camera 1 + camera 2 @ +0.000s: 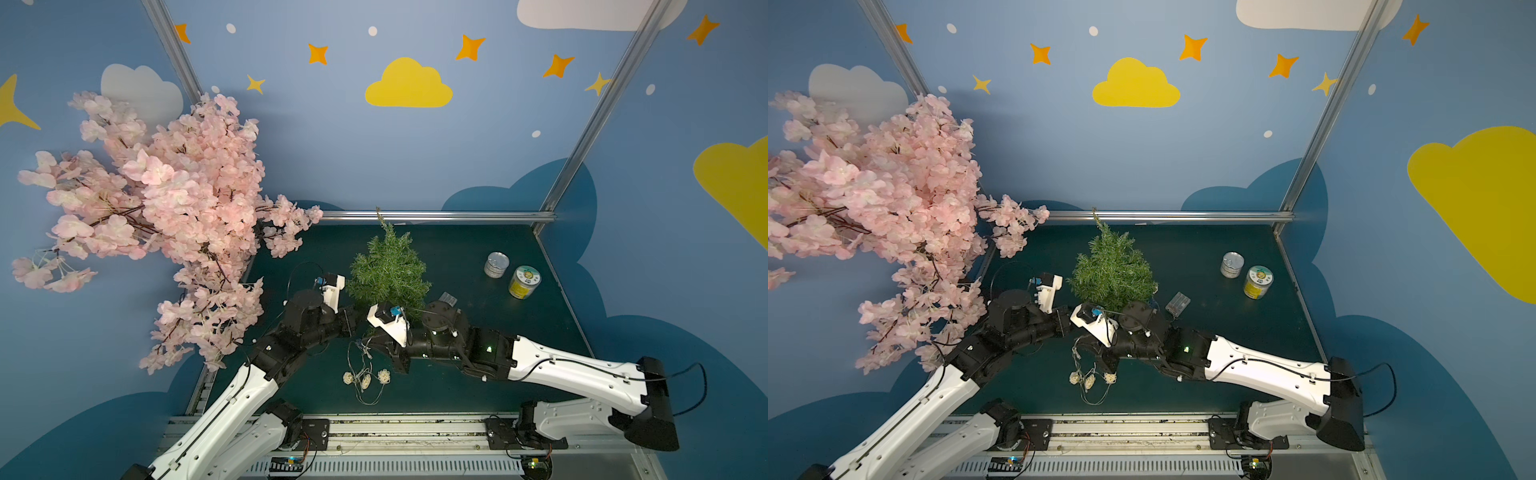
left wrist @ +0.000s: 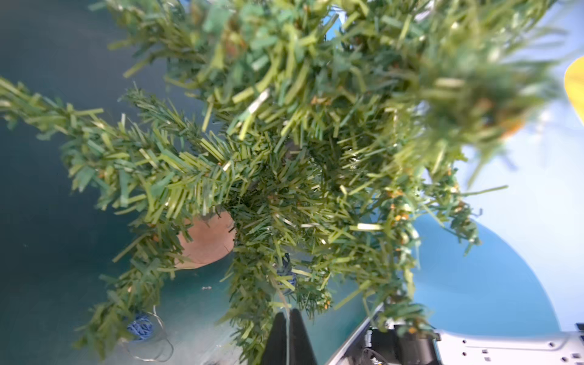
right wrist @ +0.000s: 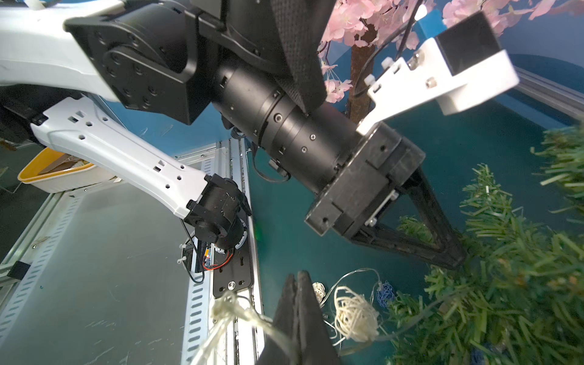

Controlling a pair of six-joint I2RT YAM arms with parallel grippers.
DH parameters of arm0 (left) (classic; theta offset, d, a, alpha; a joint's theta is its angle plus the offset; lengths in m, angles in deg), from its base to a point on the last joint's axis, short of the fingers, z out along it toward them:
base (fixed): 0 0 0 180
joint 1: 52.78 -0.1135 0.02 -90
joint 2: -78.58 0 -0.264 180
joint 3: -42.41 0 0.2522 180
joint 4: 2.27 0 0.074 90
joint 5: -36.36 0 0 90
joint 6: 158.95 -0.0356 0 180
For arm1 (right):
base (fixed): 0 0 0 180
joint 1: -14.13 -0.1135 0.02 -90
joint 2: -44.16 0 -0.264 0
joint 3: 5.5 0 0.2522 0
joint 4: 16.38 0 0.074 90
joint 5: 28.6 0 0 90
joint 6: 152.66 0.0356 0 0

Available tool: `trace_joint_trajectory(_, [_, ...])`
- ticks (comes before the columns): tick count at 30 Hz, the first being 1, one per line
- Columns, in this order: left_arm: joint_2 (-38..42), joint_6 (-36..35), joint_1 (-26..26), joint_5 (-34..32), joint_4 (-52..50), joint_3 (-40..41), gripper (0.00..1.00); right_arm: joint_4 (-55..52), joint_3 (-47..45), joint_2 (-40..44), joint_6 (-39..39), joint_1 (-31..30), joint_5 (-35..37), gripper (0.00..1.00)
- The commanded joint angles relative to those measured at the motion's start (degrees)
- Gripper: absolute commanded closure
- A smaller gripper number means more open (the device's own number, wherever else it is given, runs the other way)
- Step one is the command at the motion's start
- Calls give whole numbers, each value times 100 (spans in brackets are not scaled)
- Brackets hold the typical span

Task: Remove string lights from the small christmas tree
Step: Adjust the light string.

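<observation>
left tool (image 2: 287,313): jaws together on a thin strand of the string lights (image 1: 365,388), with the tips buried in the low near branches of the small christmas tree (image 1: 388,270).
right tool (image 3: 298,275): jaws together. A pale strand ran into them and looked clamped, just on the near side of the tree.
lights: three cream balls (image 1: 365,380) and slack wire sat low on the near side of the tree, between the arms; could not tell whether they lay on the table (image 1: 478,257) or hung. A blue ball (image 2: 286,275) was inside the low branches and a second blue ball (image 2: 140,327) was under a branch tip. The battery box (image 1: 1177,302) lay just right of the tree.
tree: upright at table centre, tan base (image 2: 207,241) down.
step: judged as freeing the last loop from the bottom tier.
pull direction: needed to run outward along the branch toward the near edge. A lift would likely have dragged the light tree along.
right side: its strand needed slack so the two pulls did not fight.
snag risk: the woven balls would likely catch on needles, so pull slowly and back off if the tree leaned.
clearance: the wrists were close together, and the pink blossom tree (image 1: 166,199) hung at left.
</observation>
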Motion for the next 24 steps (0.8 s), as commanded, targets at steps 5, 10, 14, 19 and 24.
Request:
trace_joint_trajectory(5, [371, -67, -180, -87, -290, 260, 96, 221, -154, 11, 89, 118, 48, 100])
trace_joint_trajectory(10, [554, -174, -191, 449, -272, 242, 27, 311, -78, 22, 93, 212, -169, 100])
trace_joint_trajectory(14, [473, -87, -193, 1271, 119, 302, 1, 193, 160, -35, -22, 259, -297, 100])
trace_joint_trajectory(19, [170, -247, -187, 1894, -75, 241, 1, 152, 377, -66, -91, 323, -396, 100])
trace_joint_trajectory(24, [120, -421, -193, 1822, -296, 310, 4, 315, 433, -69, -63, 378, -495, 100])
